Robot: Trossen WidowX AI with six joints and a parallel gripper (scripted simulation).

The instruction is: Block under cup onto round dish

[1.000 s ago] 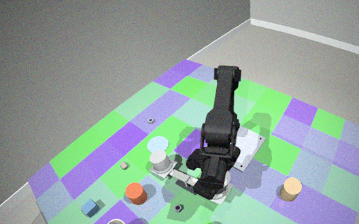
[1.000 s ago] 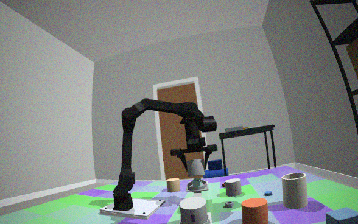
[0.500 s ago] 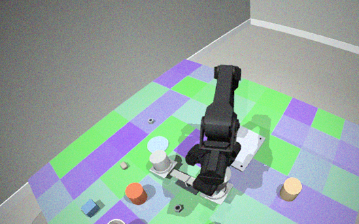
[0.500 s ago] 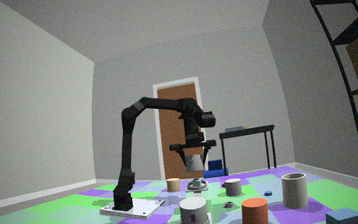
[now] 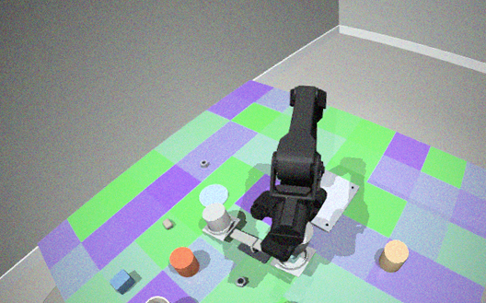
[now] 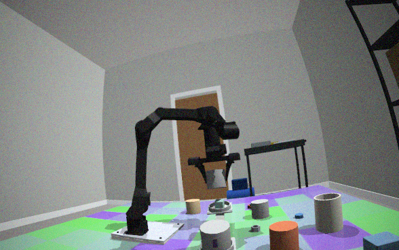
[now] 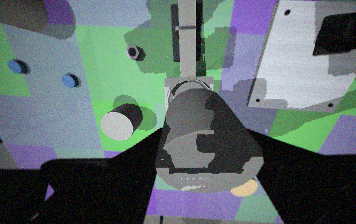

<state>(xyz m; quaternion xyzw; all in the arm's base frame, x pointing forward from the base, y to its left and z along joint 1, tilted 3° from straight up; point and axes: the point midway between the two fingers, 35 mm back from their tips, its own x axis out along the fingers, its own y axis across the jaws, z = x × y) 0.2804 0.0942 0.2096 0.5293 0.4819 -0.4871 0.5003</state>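
My gripper point(image 6: 216, 176) point(image 7: 198, 130) is shut on a grey cup point(image 6: 216, 181) point(image 7: 192, 122) and holds it in the air above the far end of the balance point(image 5: 245, 238) point(image 6: 220, 217) point(image 7: 187, 45). A small teal block point(image 6: 220, 204) sits uncovered in the round holder on that end, below the raised cup. The other cup point(image 5: 216, 217) point(image 6: 215, 236) stands upright on the opposite end. The pale blue round dish point(image 5: 214, 195) lies just beyond that standing cup, with nothing on it. The dish is not visible in the other two views.
An orange cylinder point(image 5: 183, 262) point(image 6: 283, 236), a blue block point(image 5: 122, 281), an open beige cup point(image 6: 328, 214), a white-topped cylinder point(image 6: 260, 208) point(image 7: 117, 126) and a tan cylinder point(image 5: 393, 255) point(image 6: 193, 206) stand around the balance. A nut point(image 5: 241, 282) point(image 7: 133, 52) lies beside it; a small pinkish block point(image 5: 167, 223) lies left of it.
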